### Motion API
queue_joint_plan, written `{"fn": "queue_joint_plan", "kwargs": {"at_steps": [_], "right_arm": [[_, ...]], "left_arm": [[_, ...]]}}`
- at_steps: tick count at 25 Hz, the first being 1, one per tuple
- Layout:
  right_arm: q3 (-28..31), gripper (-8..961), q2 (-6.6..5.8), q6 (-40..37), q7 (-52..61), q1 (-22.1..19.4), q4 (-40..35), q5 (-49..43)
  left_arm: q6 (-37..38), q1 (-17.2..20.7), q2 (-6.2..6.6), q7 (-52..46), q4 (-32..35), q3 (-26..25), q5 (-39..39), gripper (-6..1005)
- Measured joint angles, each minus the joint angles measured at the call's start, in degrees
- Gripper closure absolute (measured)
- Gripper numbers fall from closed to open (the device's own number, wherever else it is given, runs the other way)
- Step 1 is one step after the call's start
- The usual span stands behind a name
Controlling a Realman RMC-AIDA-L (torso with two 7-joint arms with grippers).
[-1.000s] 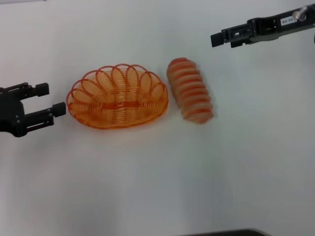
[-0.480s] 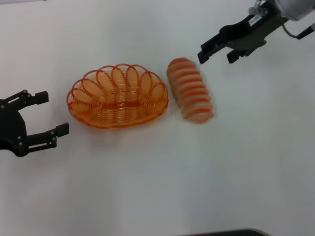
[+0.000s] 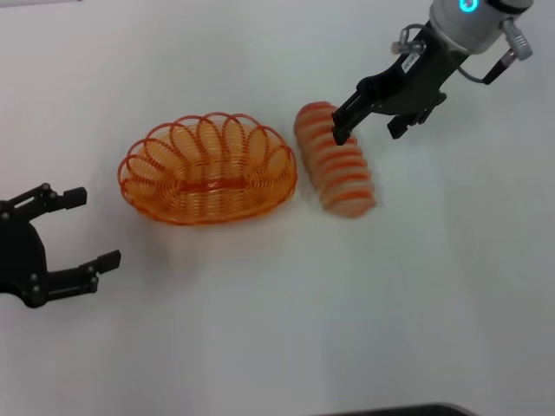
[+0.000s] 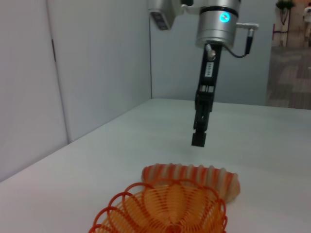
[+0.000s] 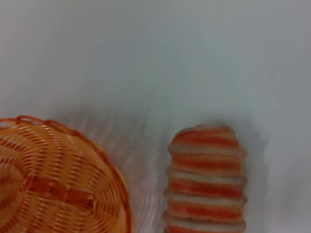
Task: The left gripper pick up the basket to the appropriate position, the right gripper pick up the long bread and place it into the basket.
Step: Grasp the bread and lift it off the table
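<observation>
The orange wire basket (image 3: pixel 208 169) sits empty on the white table, left of centre. The long bread (image 3: pixel 334 160), tan with orange stripes, lies just right of the basket, apart from it. My right gripper (image 3: pixel 368 132) is open and empty, pointing down above the bread's far end without touching it. My left gripper (image 3: pixel 94 227) is open wide and empty, low at the left, short of the basket's left end. The left wrist view shows the basket (image 4: pixel 165 208), the bread (image 4: pixel 194 177) and the right gripper (image 4: pixel 199 138) above them. The right wrist view shows the basket (image 5: pixel 48 184) and the bread (image 5: pixel 206 184).
The white table (image 3: pixel 286 312) spreads around both things. Grey wall panels (image 4: pixel 97 63) stand beyond the table in the left wrist view.
My right gripper has swung down and to the left, from the far right to above the bread's far end. My left gripper has opened wider and drawn slightly nearer. Basket and bread have not moved.
</observation>
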Motion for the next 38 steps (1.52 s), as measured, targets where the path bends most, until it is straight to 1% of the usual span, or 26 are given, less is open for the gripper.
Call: {"fn": "queue_joint_plan", "kwargs": {"at_steps": [4,9,14,24,32,38], "right_arm": [[-2.27,44,0.24,2.82,0.75,0.58,3.11,-0.07],[-4.56,47,1.32,6.51,0.79,1.4,5.78,-0.12],[-5.53,51,2.39,8.62,0.71,1.77,6.12,-0.15],[-6.12,57,2.76,13.78,0.69,2.66,10.41,0.42],[-6.13,63,3.15,15.77,0.33,3.31,11.6,0.74],[-6.13,67,3.18,17.25,0.17,3.63,13.19,1.28]], "left_arm": [[1.33,0.56,-0.13,1.21,-0.19,0.03,0.01,123],[1.75,0.6,-0.17,1.79,-1.37,0.23,0.42,122],[1.79,0.63,-0.25,1.97,-2.39,0.48,0.47,121],[1.8,1.18,-0.25,2.14,-2.68,0.51,0.56,121],[1.8,1.47,-0.25,2.74,-3.06,0.34,0.56,121],[1.61,1.57,-0.25,2.74,-3.06,0.26,0.55,122]]}}
